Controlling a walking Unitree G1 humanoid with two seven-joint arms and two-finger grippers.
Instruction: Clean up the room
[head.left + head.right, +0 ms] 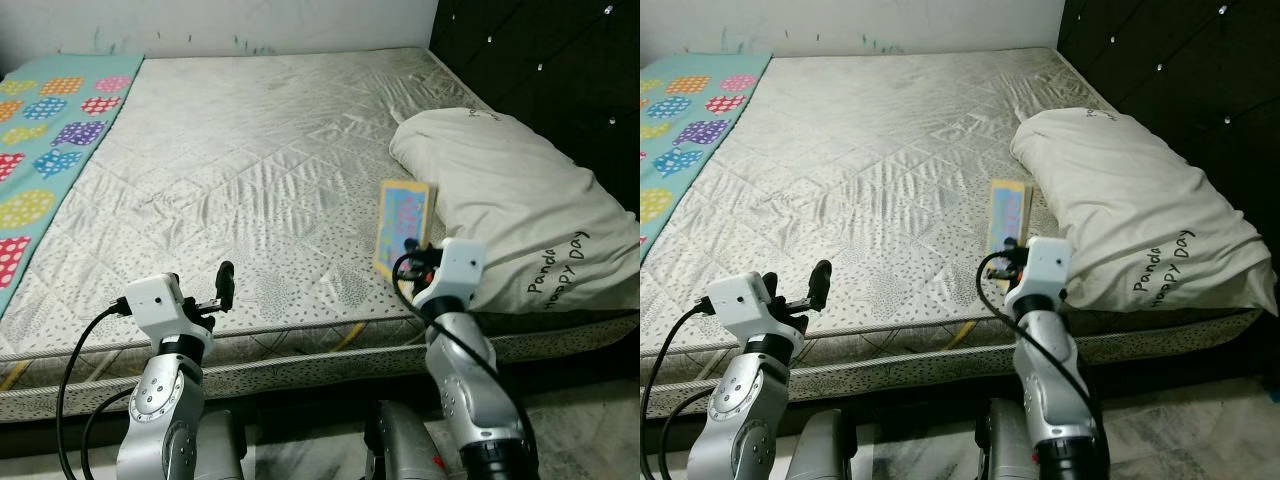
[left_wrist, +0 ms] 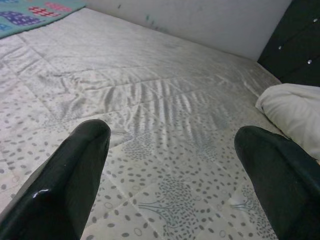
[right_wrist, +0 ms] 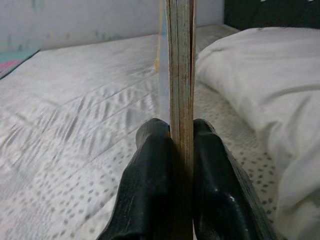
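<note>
A thin colourful picture book (image 1: 402, 226) stands on edge over the mattress, next to the white pillow (image 1: 520, 205). My right gripper (image 1: 412, 247) is shut on its near lower edge; in the right wrist view both black fingers (image 3: 155, 165) press the book (image 3: 181, 70) from either side. My left gripper (image 1: 225, 282) hovers open over the mattress's front edge with nothing between its fingers (image 2: 75, 175).
The bare quilted mattress (image 1: 250, 170) spreads ahead. A teal polka-dot blanket (image 1: 45, 130) lies along its left side. A dark tufted headboard (image 1: 560, 70) rises at the right, a white wall behind. Tiled floor (image 1: 590, 430) shows at lower right.
</note>
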